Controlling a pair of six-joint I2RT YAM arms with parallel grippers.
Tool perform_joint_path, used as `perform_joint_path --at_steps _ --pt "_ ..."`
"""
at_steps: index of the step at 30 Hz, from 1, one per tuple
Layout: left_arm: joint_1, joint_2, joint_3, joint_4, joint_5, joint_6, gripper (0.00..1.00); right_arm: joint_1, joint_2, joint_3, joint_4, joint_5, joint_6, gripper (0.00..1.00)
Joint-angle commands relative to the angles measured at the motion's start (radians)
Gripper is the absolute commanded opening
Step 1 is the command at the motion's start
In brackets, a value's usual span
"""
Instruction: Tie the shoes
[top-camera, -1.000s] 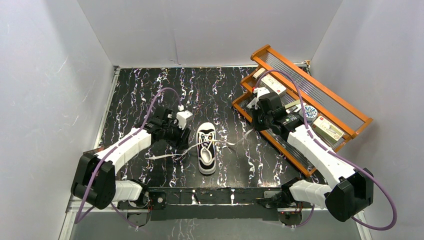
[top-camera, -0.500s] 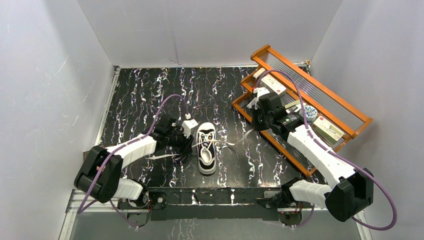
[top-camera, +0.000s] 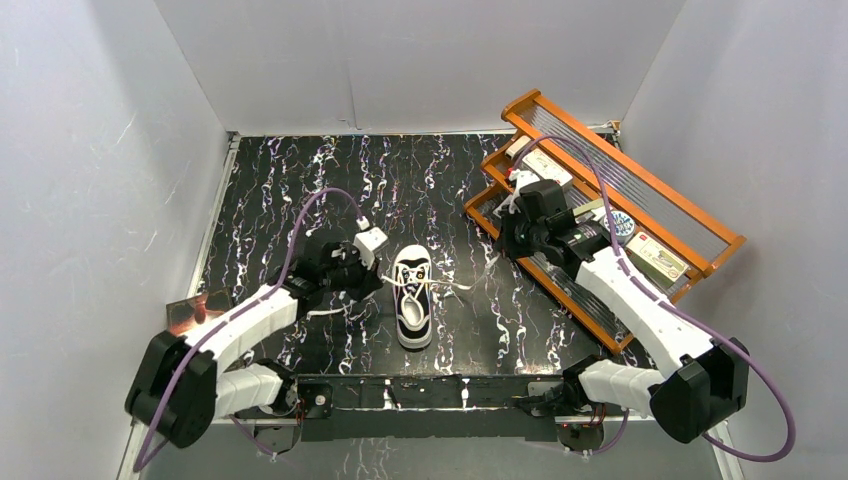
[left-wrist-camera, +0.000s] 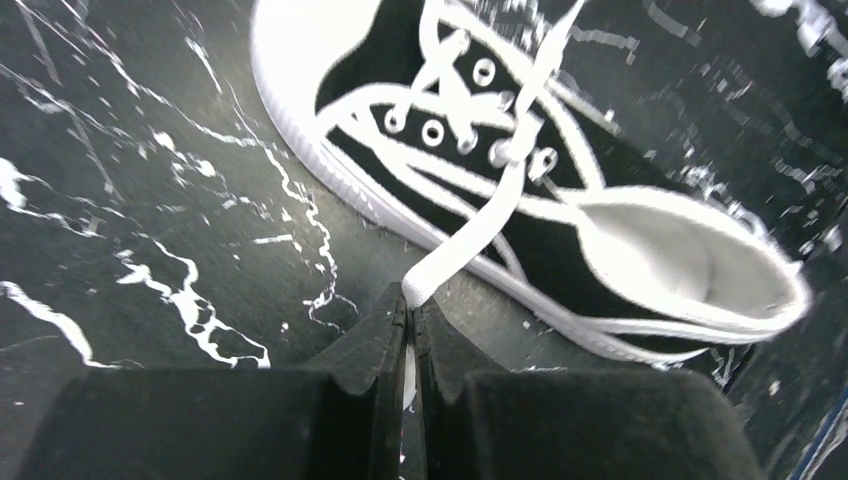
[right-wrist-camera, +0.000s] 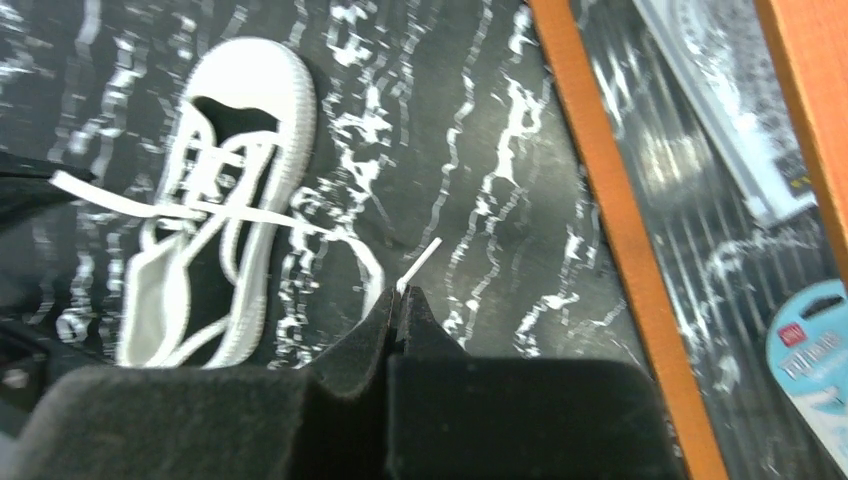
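The shoe, a small black sneaker with a white sole, stands mid-table with its toe away from the arms and its white laces spread out to both sides. My left gripper sits just left of it. In the left wrist view this gripper is shut on the left lace, which runs up to the eyelets of the shoe. My right gripper is right of the shoe, shut on the tip of the right lace, with the shoe to its left.
An orange wooden rack holding boxes and packets lies tilted at the back right, close behind my right wrist; its rail runs beside the gripper. White walls enclose the black marbled table. A shiny brown plate lies at the left edge.
My left gripper has closed from open onto the left lace beside the shoe, and its elbow has swung leftward. The right arm has shifted slightly back, still shut on its lace.
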Motion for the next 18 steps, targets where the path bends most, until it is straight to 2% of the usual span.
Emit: perform_joint_path --at_steps 1,4,12,18 --pt "-0.02 -0.114 0.006 0.057 -0.033 -0.102 0.03 0.0 0.025 0.129 0.058 -0.167 0.124 0.0" --pt "-0.032 -0.132 0.009 0.103 -0.038 -0.131 0.0 0.001 0.091 0.193 0.1 -0.297 0.205 0.0" --pt "-0.06 -0.115 -0.02 0.298 -0.033 -0.148 0.0 0.004 0.332 0.368 0.246 -0.524 0.421 0.0" --pt "-0.071 -0.099 -0.062 0.423 0.029 -0.043 0.0 0.03 0.584 0.501 0.306 -0.74 0.562 0.0"
